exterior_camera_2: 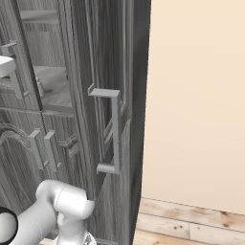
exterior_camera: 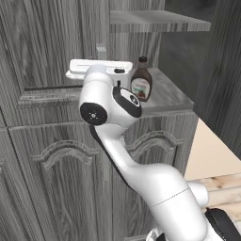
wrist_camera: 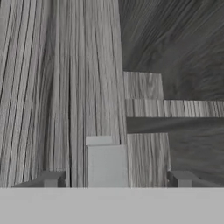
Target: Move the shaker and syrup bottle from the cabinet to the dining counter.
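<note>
Left base view — syrup bottle (exterior_camera: 141, 80), white-and-red label

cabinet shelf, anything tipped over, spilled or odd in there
Nothing stands out. The syrup bottle stands upright on the cabinet shelf, cap on, no spill around it. The shaker can't be seen; the hand view shows a cabinet door handle between the open jaws of the gripper.
</note>
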### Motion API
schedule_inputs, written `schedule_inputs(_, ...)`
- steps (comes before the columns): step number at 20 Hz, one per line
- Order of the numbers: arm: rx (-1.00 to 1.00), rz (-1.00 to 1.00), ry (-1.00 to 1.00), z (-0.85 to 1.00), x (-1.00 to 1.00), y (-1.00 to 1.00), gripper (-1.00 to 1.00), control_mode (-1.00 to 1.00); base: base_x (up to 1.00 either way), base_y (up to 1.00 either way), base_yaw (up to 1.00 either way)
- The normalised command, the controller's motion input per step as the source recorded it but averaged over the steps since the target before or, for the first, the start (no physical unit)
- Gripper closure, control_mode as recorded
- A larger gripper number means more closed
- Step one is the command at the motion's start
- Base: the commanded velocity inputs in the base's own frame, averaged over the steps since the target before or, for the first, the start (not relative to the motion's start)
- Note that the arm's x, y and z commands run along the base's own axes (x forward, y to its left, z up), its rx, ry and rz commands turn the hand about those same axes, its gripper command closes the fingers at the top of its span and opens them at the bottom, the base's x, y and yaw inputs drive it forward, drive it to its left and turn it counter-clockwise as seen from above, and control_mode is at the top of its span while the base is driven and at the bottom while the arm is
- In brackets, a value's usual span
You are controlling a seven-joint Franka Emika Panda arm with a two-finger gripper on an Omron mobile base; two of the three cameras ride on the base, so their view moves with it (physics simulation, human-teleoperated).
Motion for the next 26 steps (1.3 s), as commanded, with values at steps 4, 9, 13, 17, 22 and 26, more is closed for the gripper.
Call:
schedule_inputs(4,0.0,0.04,-0.03,-0.01,0.0,0.06,-1.0,-1.0,0.0,0.0,0.0)
schedule_inputs(9,0.0,0.01,0.0,-0.02,0.24,0.0,-1.0,-1.0,0.0,0.0,0.0)
schedule_inputs(13,0.0,0.0,0.0,-0.06,0.37,0.01,-1.0,-1.0,0.0,0.0,0.0)
schedule_inputs(17,0.0,0.0,0.0,-0.16,0.41,0.21,-1.0,-1.0,0.0,0.0,0.0)
schedule_inputs(22,-0.04,0.07,0.0,-0.23,0.11,0.74,1.0,-1.0,0.0,0.0,0.0)
schedule_inputs(26,-0.05,0.16,0.0,-0.05,-0.7,0.79,1.0,-1.0,0.0,0.0,0.0)
